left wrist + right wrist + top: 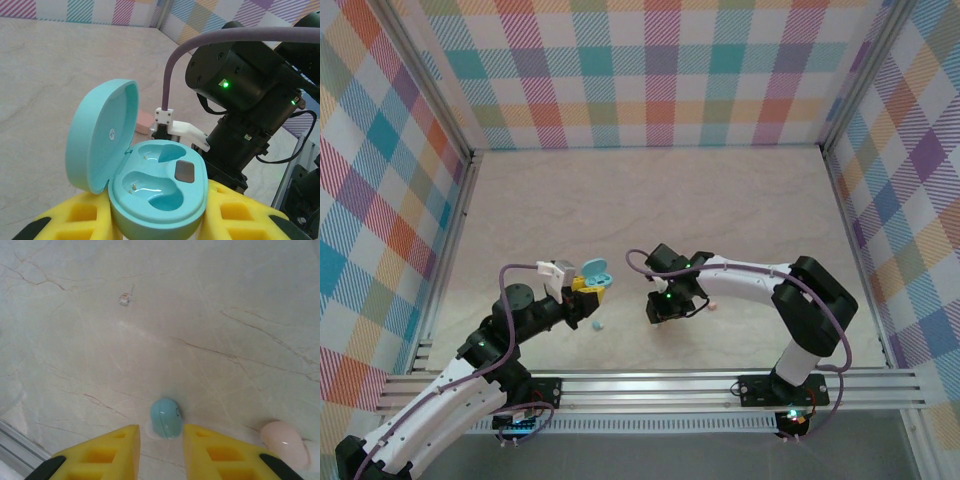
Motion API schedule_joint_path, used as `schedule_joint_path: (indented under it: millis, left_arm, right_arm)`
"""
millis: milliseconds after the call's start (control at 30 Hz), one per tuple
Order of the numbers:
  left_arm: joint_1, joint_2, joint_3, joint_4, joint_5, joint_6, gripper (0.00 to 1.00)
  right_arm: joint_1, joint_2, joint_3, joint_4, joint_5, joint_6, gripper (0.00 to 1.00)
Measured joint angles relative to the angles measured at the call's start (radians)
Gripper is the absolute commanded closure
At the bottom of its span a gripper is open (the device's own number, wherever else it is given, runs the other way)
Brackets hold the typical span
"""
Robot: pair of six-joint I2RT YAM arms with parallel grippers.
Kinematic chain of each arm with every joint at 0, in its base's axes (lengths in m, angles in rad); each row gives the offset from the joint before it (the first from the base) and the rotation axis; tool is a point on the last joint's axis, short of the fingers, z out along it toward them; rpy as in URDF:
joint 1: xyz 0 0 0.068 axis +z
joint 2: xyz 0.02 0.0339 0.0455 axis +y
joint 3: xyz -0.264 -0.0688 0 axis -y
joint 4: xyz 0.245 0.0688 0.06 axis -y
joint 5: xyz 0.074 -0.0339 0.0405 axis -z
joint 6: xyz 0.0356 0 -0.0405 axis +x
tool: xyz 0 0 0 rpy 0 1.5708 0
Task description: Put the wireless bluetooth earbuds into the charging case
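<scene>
Your right gripper (pixel 161 440): jaws apart, straddling blue earbud (pixel 166 417) on table (pixel 200 315) — centre it, close gently, avoid pink earbud (pixel 285 442) nearby. Left gripper (pixel 157 217) clamps open, empty blue case (pixel 150 190) — keep it level.

The case (pixel 150 200) is turquoise, lid and tray alike, with a dark grey patch in the tray; the left fingers (pixel 240 210) under it are yellow, black at their outer ends; behind it lies a salmon-pink piece (pixel 142 121); the cable (pixel 225 37) above it is mauve; near it lie a pale blue earbud (pixel 599 326) and a pink earbud (pixel 713 306); the table (pixel 720 200) around it is cream, veined brown; the walls (pixel 660 70) beyond it are plaid in pink, teal, orange and violet.
</scene>
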Motion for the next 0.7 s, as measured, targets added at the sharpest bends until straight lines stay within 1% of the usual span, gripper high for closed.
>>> schedule_joint_path:
  millis: [700]
  left_arm:
    - [0.000, -0.015, 0.011, -0.004, 0.000, 0.015, 0.76]
  right_arm:
    - [0.017, 0.044, 0.034, -0.011, 0.046, -0.028, 0.68]
